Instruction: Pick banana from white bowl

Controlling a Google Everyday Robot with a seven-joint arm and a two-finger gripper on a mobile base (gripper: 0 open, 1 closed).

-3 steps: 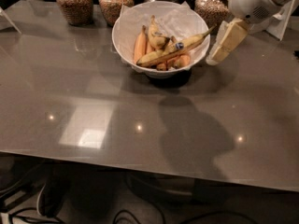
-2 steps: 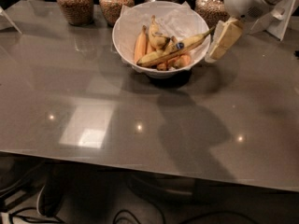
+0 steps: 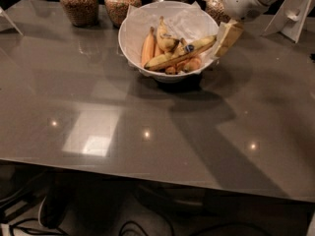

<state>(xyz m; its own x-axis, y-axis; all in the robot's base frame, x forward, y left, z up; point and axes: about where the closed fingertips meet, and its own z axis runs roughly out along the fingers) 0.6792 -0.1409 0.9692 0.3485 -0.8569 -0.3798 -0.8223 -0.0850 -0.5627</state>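
The white bowl (image 3: 132, 33) stands at the back middle of the grey table, lined with thin white paper. The banana (image 3: 174, 56) lies slantwise across it: long, slim, yellow with brown speckles and a small blue sticker, its end pointing up to the right rim. A shorter plump banana (image 3: 165, 38) and orange carrot-like pieces (image 3: 147, 48) lie beside it. My gripper (image 3: 226, 38) hangs from the white arm at the upper right. It sits at the bowl's right rim, just beside the banana's right end. I cannot tell whether it touches the banana.
Several glass jars of brown grain stand behind the bowl: (image 3: 78, 4), (image 3: 122, 1), (image 3: 216, 6). A white stand (image 3: 295, 14) is at the back right and a white card (image 3: 7, 21) at the far left. Cables lie on the floor below the table's front edge.
My gripper has moved a little left and down, from just outside the bowl's right side to its rim, by the banana's end. The bowl and its contents have not moved.
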